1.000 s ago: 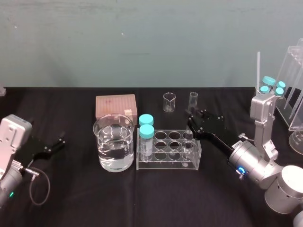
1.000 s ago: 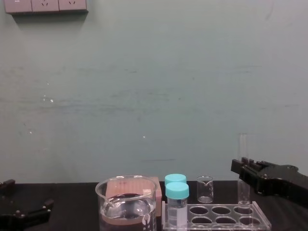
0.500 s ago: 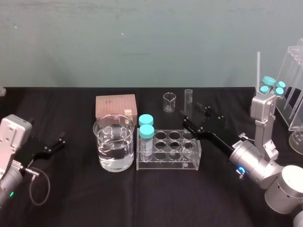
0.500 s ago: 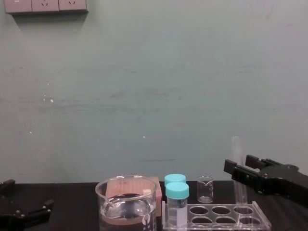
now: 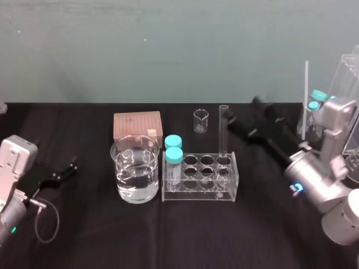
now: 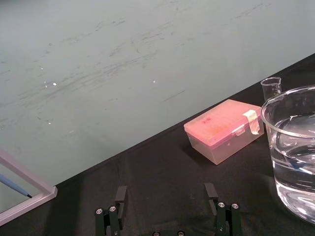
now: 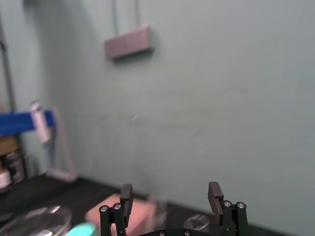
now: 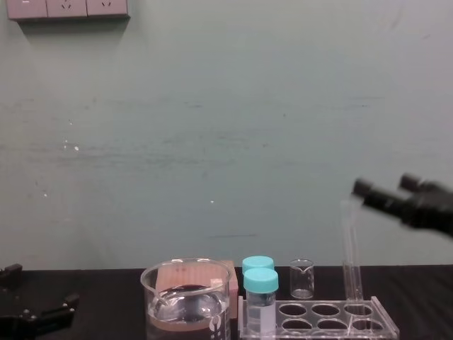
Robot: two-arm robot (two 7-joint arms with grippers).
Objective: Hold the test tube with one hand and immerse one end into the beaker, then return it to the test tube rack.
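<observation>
The test tube [image 5: 224, 137] stands free in a far-right hole of the test tube rack [image 5: 200, 193], leaning slightly in the chest view [image 8: 352, 251]. The beaker [image 5: 134, 169], part full of clear liquid, sits just left of the rack. My right gripper [image 5: 245, 115] hangs open above and to the right of the tube's top, apart from it, and appears blurred in the chest view [image 8: 386, 186]. Its wrist view shows nothing between the spread fingers [image 7: 214, 191]. My left gripper [image 5: 70, 168] rests open at the table's left, away from the beaker [image 6: 295, 147].
Two teal-capped vials [image 5: 173, 152] stand in the rack's left end. A pink box [image 5: 137, 126] and a tiny beaker [image 5: 200, 120] sit behind. A clear acrylic stand [image 5: 349, 106] with more teal caps is at the far right.
My right gripper opened and let go of the test tube, then rose and drew back to the right. The tube now stands alone in the rack. The left arm has not moved.
</observation>
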